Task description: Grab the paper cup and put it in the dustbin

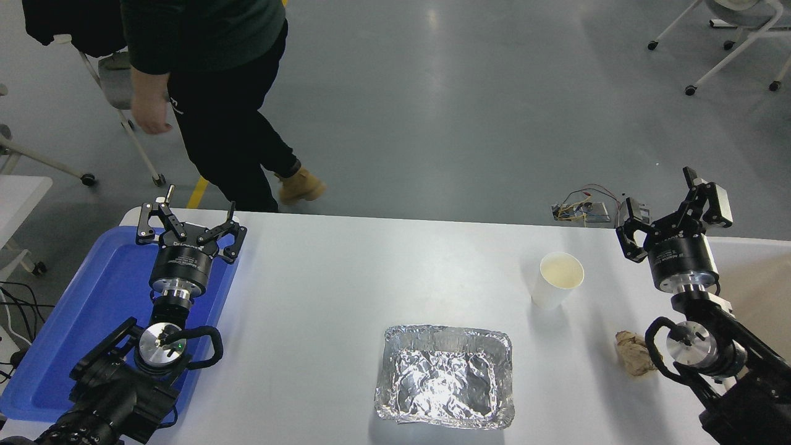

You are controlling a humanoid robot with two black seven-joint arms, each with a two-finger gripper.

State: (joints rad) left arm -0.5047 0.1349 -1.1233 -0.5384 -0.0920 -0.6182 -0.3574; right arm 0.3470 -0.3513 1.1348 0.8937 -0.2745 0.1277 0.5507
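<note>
The paper cup (556, 281) is white with a cream inside and stands upright on the white table (321, 296), right of centre. My right gripper (665, 199) is open and empty, raised to the right of the cup and apart from it. At the right edge a beige area with an off-white border, which looks like part of the dustbin (763, 290), shows behind my right arm; most of it is out of view. My left gripper (190, 217) is open and empty, parked over the blue tray at the left.
A crinkled silver foil tray (445, 377) sits at the front centre. A crumpled brown paper ball (631, 353) lies beside my right arm. A flat blue tray (80, 321) is at the left. A person (210, 93) walks past the table's far left corner.
</note>
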